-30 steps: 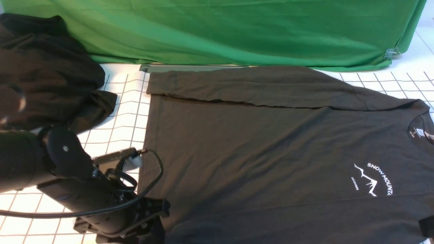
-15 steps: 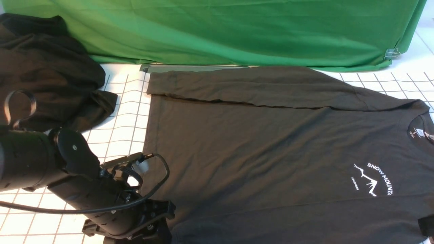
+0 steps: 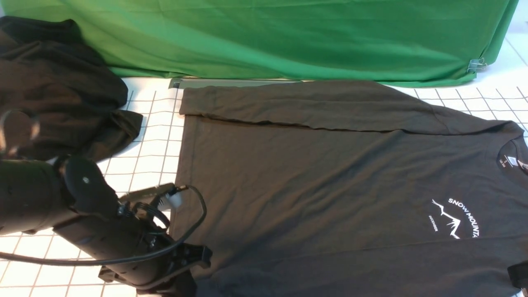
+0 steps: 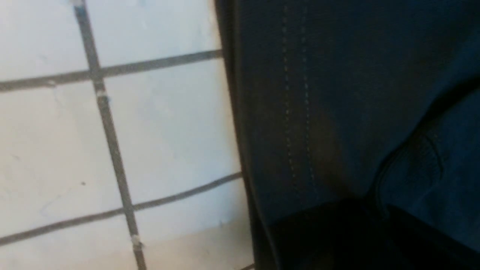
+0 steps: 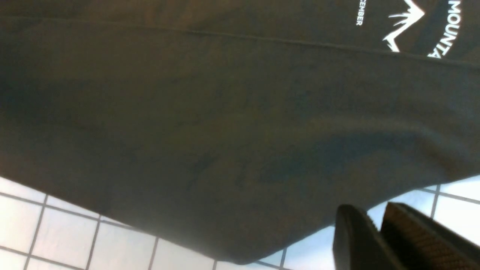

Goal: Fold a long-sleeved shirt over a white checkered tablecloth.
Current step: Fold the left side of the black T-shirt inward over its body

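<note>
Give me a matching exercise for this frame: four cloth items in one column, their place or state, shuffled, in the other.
1. long-sleeved shirt
2. white checkered tablecloth
3. green backdrop
4. black cloth heap

A. bunched up, far left
B. draped along the far edge
C. spread flat, one sleeve folded across
D. gridded, beneath the garments

Pairs: 1-C; 2-D; 3-B; 4-A

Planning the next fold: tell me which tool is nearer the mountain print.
Right. The right tool is just off the shirt's near edge, close by the print; the left tool is at the hem, at the shirt's opposite end.
</note>
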Tool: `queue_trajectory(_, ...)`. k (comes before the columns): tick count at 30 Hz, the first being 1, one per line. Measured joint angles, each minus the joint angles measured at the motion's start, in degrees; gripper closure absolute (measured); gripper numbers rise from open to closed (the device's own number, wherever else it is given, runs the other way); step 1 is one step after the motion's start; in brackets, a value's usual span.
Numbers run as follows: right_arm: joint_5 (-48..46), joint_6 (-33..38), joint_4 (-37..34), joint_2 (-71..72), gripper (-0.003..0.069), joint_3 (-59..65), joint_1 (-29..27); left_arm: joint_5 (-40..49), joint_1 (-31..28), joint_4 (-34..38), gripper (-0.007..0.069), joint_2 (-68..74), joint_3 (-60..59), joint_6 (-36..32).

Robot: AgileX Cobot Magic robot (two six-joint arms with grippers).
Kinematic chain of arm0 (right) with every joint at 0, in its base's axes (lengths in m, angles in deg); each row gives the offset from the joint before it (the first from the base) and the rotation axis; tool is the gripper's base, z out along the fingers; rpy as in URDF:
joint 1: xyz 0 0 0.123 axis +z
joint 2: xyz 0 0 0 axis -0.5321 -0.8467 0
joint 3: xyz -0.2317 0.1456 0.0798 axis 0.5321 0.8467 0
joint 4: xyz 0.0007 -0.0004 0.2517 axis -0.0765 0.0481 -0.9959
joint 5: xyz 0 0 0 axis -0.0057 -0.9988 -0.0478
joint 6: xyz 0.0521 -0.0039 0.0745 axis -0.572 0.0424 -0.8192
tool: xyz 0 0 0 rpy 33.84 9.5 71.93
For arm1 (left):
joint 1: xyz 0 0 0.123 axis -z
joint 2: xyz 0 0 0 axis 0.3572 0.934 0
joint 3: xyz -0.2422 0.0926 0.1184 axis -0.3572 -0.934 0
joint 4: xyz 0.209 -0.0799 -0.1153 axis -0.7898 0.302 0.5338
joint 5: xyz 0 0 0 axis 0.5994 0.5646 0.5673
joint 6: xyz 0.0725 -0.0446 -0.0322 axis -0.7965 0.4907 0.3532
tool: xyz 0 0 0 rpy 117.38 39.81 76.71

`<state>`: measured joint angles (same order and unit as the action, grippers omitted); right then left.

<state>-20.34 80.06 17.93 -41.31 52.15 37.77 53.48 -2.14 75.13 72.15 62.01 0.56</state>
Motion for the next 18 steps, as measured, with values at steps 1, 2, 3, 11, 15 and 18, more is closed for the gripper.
queue_trajectory(1,0.0,0.0,0.0,0.0,0.0552,0.0,0.0,0.3,0.0,0.1,0.0609,-1.2,0.0,0.0)
queue_trajectory(2,0.0,0.0,0.0,0.0,0.0550,0.0,0.0,0.6,0.0,0.1,0.0609,-2.3,0.0,0.1)
queue_trajectory(3,0.0,0.0,0.0,0.0,0.0550,0.0,0.0,0.6,0.0,0.1,0.0609,-2.5,0.0,0.1)
queue_trajectory(11,0.0,0.0,0.0,0.0,0.0536,0.0,0.0,6.9,0.0,0.2,0.0609,-9.1,3.5,1.0)
queue_trajectory(15,0.0,0.0,0.0,0.0,0.0535,0.0,0.0,10.3,0.0,0.2,0.0609,-11.1,7.8,1.0)
queue_trajectory(18,0.0,0.0,0.0,0.0,0.0531,0.0,0.0,12.1,0.0,0.3,0.0609,-11.7,9.8,1.1)
